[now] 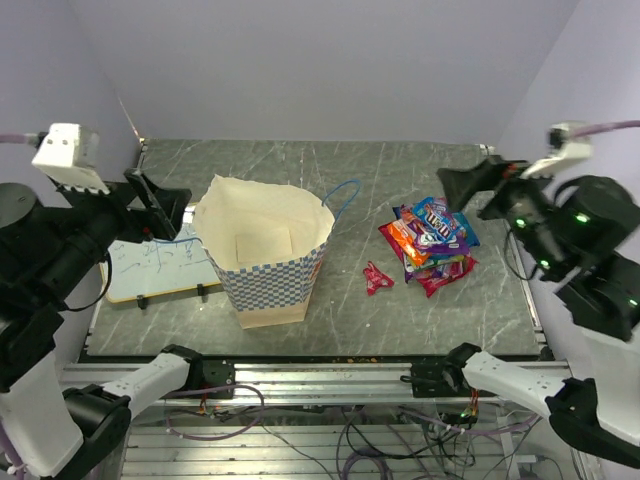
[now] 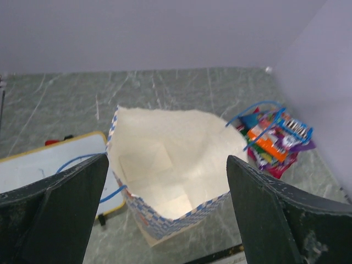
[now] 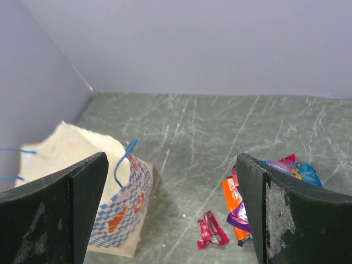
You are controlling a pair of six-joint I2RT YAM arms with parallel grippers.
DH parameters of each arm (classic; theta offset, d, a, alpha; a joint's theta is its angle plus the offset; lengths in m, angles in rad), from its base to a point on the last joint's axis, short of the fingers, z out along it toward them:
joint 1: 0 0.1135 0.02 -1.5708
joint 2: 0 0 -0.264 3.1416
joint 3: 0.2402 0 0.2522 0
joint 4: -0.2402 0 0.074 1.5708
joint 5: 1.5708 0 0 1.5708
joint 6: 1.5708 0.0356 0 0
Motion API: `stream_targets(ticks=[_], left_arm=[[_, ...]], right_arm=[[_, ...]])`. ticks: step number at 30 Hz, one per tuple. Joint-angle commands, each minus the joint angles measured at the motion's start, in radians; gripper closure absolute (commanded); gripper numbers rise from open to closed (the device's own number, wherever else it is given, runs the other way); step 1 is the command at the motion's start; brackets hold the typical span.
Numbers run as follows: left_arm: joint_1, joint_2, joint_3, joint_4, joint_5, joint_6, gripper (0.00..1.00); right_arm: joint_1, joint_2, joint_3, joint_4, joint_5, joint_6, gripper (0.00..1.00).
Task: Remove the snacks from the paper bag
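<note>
The paper bag [image 1: 268, 262] stands upright and open at the table's middle left; its cream inside [image 2: 170, 165] looks bare. A pile of bright snacks [image 1: 432, 243] lies on the table right of the bag, with one small pink packet [image 1: 377, 278] apart between the pile and the bag. The pile [image 2: 275, 140] and the pink packet [image 3: 212, 231] also show in the wrist views. My left gripper [image 1: 160, 205] is open and empty, raised left of the bag. My right gripper [image 1: 470, 188] is open and empty, raised above the pile's far right.
A white framed writing board [image 1: 160, 268] lies flat at the bag's left, below its blue cord handle. The grey marbled table [image 1: 400, 170] ends in a metal rail at the near edge. Lilac walls close the back and both sides.
</note>
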Motion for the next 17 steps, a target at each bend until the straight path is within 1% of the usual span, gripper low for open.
stream_targets(ticks=[1, 4, 6, 12, 15, 17], left_arm=[[-0.011, -0.039, 0.014, 0.178, 0.012, -0.108, 0.01], [-0.011, -0.081, -0.055, 0.314, 0.037, -0.198, 0.01], [-0.011, -0.094, -0.085, 0.357, 0.040, -0.214, 0.00], [-0.011, -0.058, -0.033, 0.283, -0.010, -0.224, 0.01], [-0.010, -0.079, -0.078, 0.302, -0.036, -0.241, 0.00], [-0.010, -0.096, -0.111, 0.322, -0.039, -0.253, 0.01]], right_arm=[[0.001, -0.018, 0.149, -0.171, 0.063, 0.097, 0.00], [0.001, -0.011, 0.218, -0.190, 0.105, 0.135, 0.00], [0.000, -0.001, 0.252, -0.198, 0.115, 0.141, 0.00], [0.001, -0.011, 0.254, -0.194, 0.174, 0.124, 0.00], [0.000, -0.071, 0.155, -0.128, 0.183, 0.048, 0.00], [0.000, -0.085, 0.117, -0.130, 0.247, 0.080, 0.00]])
